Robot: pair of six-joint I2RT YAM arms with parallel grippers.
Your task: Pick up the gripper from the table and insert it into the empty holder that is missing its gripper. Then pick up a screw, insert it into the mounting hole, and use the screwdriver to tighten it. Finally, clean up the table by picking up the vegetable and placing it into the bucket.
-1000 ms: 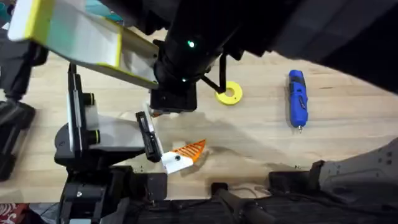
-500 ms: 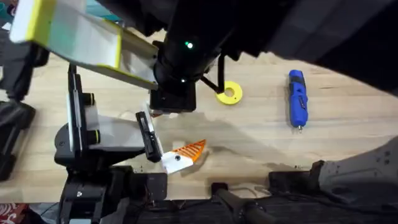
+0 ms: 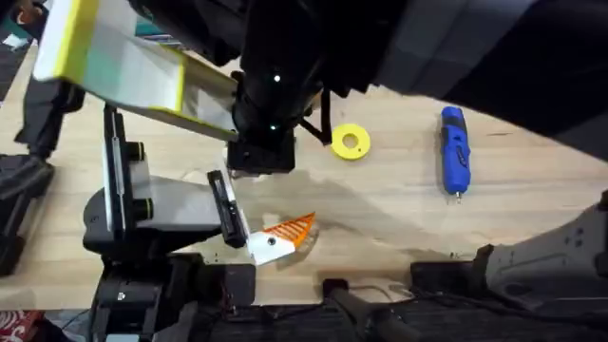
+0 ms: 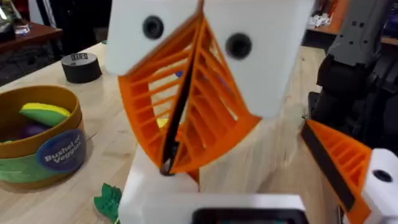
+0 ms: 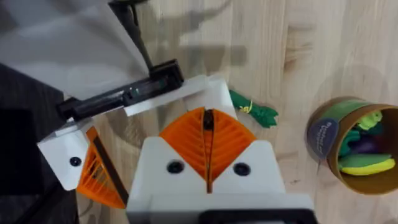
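White angular plastic holder [image 5: 186, 90] sits right under my right tool [image 5: 208, 116], so I judge the next move is straight down, with the right arm nearer. Right tool: orange ribbed pads pressed together, dark speck at the tips, can't tell if it's a screw. Left tool [image 4: 168, 163] also closed, nothing visibly held. Blue pen-shaped screwdriver [image 3: 454, 150] lies well apart on the wooden counter [image 3: 532, 209], metal tip toward the bases. Dark-green toy vegetable [image 5: 252, 111] lies between holder and mustard-yellow bucket [image 5: 323, 140].
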